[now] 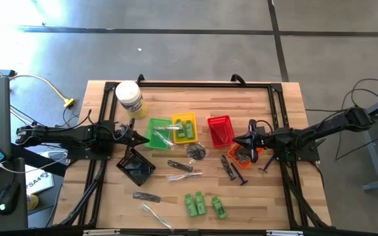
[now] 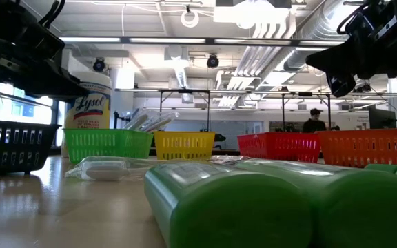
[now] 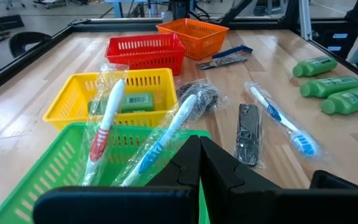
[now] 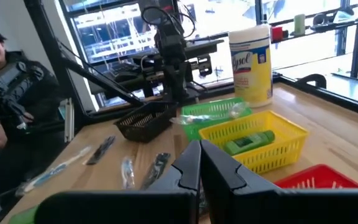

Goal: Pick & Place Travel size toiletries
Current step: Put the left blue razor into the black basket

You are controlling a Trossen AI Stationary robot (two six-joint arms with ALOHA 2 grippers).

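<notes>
Left claw (image 1: 143, 138), fingers pressed together and empty, sits at the green basket (image 1: 155, 139); nearest loose wrapped toothbrush (image 1: 181, 166) lies toward its 4 o'clock on the counter (image 1: 274, 196), long axis 9-to-3; right claw (image 1: 236, 139), also pinched empty, farther.

Two wrapped toothbrushes (image 3: 138, 134) are leaned across the green basket (image 1: 156, 131), heads up. Two green bottles are laid flat in the yellow basket (image 1: 184, 119). Three more green bottles (image 1: 202, 204) are laid side by side on the table at about 6 o'clock. Black razors (image 1: 228, 167) are found at 4 o'clock, beside the orange basket (image 1: 240, 157). A wrapped dark round piece (image 1: 196, 151) is placed at the centre.
</notes>
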